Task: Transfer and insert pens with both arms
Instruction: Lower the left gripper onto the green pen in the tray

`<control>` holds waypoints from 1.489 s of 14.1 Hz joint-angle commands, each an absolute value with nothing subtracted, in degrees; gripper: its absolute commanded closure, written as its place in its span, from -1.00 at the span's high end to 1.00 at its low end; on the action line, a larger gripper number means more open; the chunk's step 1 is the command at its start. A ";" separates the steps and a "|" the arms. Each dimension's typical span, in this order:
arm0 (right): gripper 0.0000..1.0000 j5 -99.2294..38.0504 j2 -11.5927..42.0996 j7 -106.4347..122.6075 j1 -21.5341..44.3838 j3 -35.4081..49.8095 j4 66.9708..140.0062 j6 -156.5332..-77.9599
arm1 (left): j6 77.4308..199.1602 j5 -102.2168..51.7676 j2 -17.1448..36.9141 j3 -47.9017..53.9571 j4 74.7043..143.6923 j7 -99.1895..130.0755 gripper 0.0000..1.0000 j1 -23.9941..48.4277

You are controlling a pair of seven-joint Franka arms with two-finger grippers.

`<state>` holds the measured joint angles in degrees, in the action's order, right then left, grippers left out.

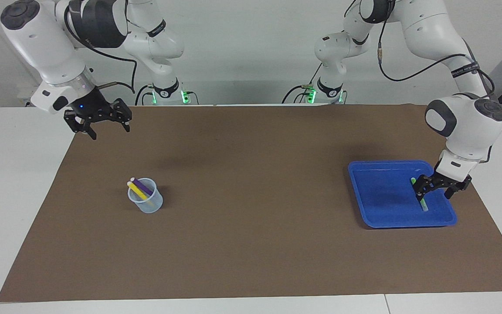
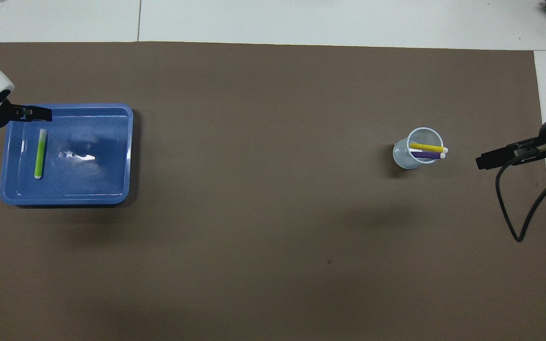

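Over the blue tray (image 1: 381,209), your left gripper (image 1: 436,194) hangs with its fingers spread wide, holding nothing, right above the green pen (image 2: 40,154) that lies flat in the tray at the left arm's end of the table. Your right gripper (image 1: 106,129) waits, also open and empty, raised over the brown mat (image 1: 251,244). The yellow pen (image 2: 427,148) and purple pen (image 2: 427,155) lean in the clear cup (image 1: 146,201).
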<state>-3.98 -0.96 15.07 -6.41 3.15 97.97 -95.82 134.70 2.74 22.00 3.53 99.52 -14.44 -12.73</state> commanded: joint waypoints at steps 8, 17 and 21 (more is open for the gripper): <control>1.00 -2.46 -3.16 13.62 -7.38 3.78 99.84 -94.57 | 138.69 4.04 26.11 3.87 104.31 -23.20 1.00 -16.08; 1.00 -2.46 -3.25 13.54 -7.29 3.78 100.11 -94.66 | 138.16 3.25 25.22 4.13 106.70 -22.41 0.28 -16.44; 1.00 -2.46 -3.34 13.54 -7.38 3.78 100.20 -94.22 | 138.16 3.25 25.22 4.04 106.52 -22.32 -0.30 -16.00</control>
<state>-3.98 -1.71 15.03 -6.95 3.20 98.59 -94.64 137.68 3.00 26.07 4.44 104.87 -22.55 -16.47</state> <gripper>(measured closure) 0.000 0.542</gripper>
